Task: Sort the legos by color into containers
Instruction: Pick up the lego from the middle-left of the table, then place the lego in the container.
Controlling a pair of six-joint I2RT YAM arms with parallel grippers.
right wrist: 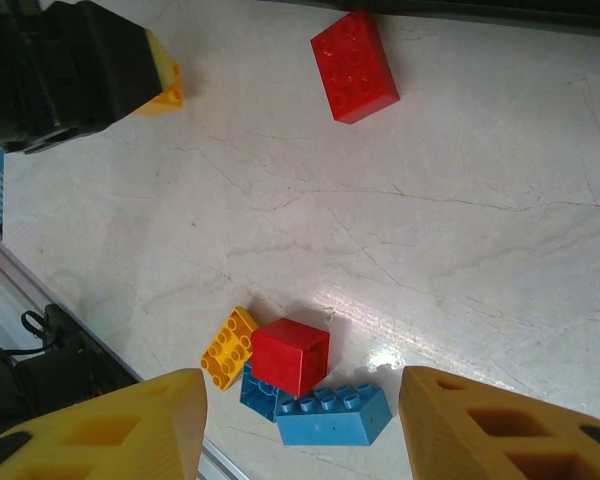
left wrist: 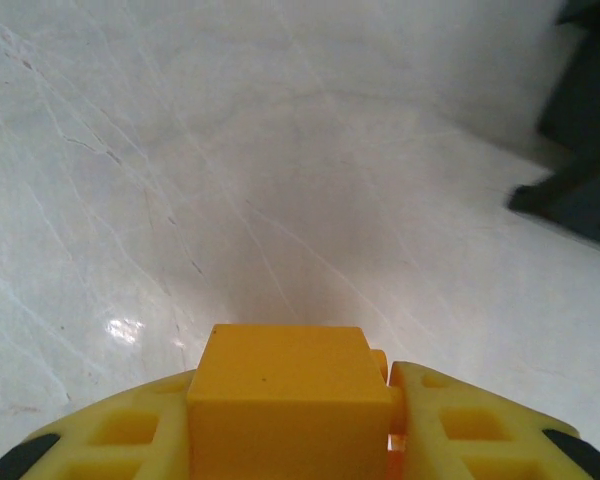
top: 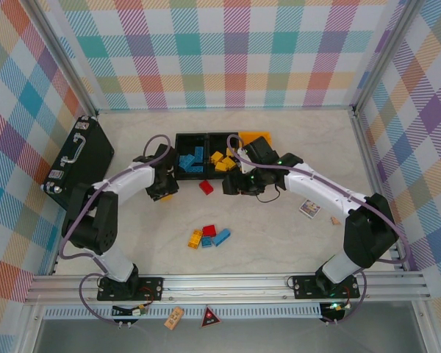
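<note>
My left gripper is shut on a yellow-orange brick, held low over bare table left of the lone red brick. That held brick also peeks out at the top left of the right wrist view. My right gripper hangs open with nothing between its fingers. Beyond them lie a yellow brick, a red brick and two blue bricks in a cluster. At the back stand a black bin with blue bricks, a black bin with yellow bricks, and a yellow-orange bin.
A black briefcase with a handle lies at the far left. A small printed card sits under the right arm. The metal rail marks the near edge, and checked walls close in the other three sides.
</note>
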